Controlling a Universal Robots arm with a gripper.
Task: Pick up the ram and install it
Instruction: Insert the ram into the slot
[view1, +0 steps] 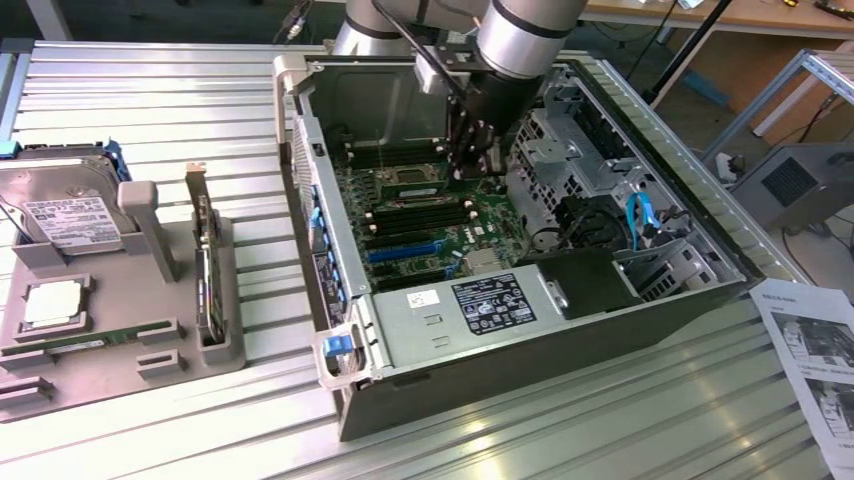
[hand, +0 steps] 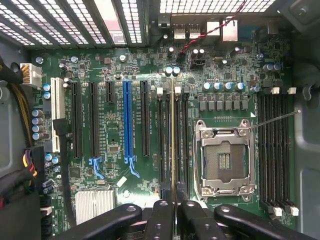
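No writing can be read: the black label (view1: 491, 303) on the power supply (view1: 407, 335), the white one on the hard drive (view1: 60, 210) and the printed paper sheet (view1: 814, 350) are all too small to make out.

The open computer case (view1: 400, 100) holds one motherboard (hand: 115, 65) with one blue slot (hand: 127, 120) and one empty processor socket (hand: 223, 160), which has black memory slots on either side.

The gripper (hand: 173, 202) reaches into the case, its two fingers clamped on the ram (hand: 173, 135). The ram is seen edge-on, lined up with the memory slots just beside the socket; whether it is seated I cannot tell.

On the exterior view's left, a grey tray (view1: 120, 375) holds the hard drive and one processor chip (view1: 51, 303).
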